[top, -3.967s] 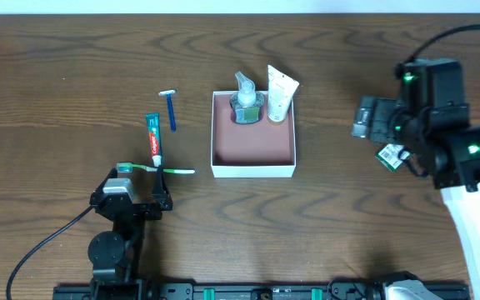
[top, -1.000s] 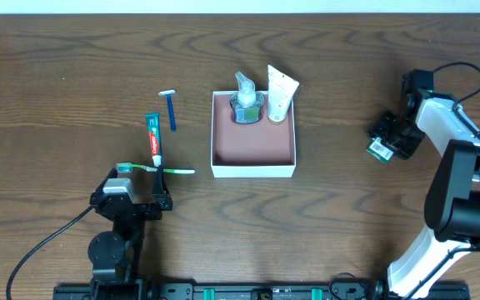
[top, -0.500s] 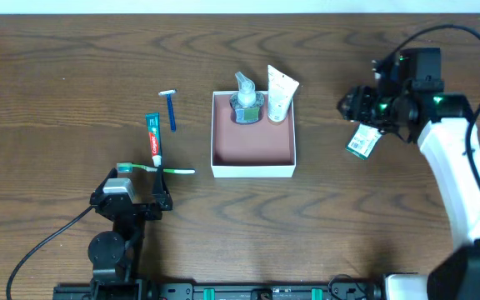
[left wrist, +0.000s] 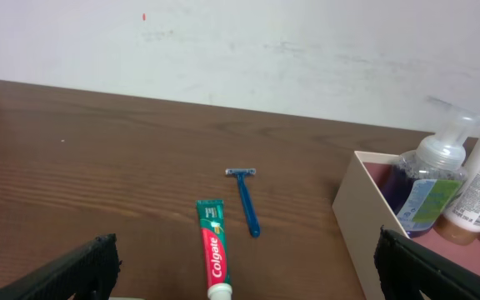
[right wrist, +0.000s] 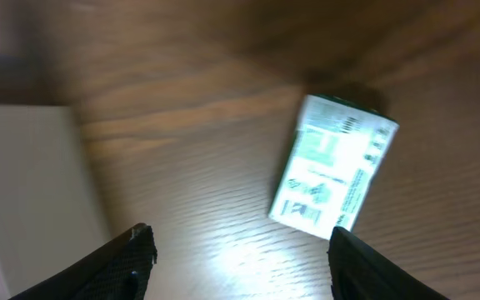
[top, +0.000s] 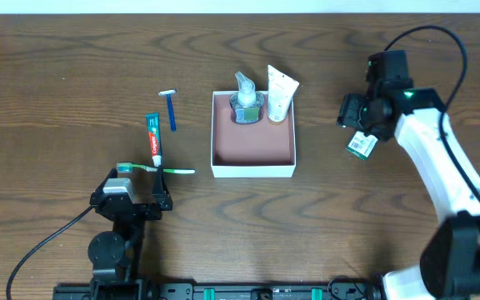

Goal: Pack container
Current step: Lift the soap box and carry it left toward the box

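Two in, four to go
Bottle [top: 246, 100] and tube [top: 279, 93] in container [top: 253, 171]; toothpaste [top: 152, 137], razor [top: 171, 108], toothbrush [top: 158, 169], carton [top: 359, 143] outside. Left fingers [left wrist: 90, 262] wide apart, right fingers [right wrist: 132, 254] part open, both empty.

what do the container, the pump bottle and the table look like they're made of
Container: probably thin card or paperboard, going by the matte white walls and dull pink-brown inside.
Pump bottle: clear glossy plastic, with dark liquid showing through.
Table: wood or wood-look laminate, with brown grain and a slight sheen.

Right arm [top: 440, 167] white with black joints (green light glowing), right pincer [right wrist: 242, 265] black.
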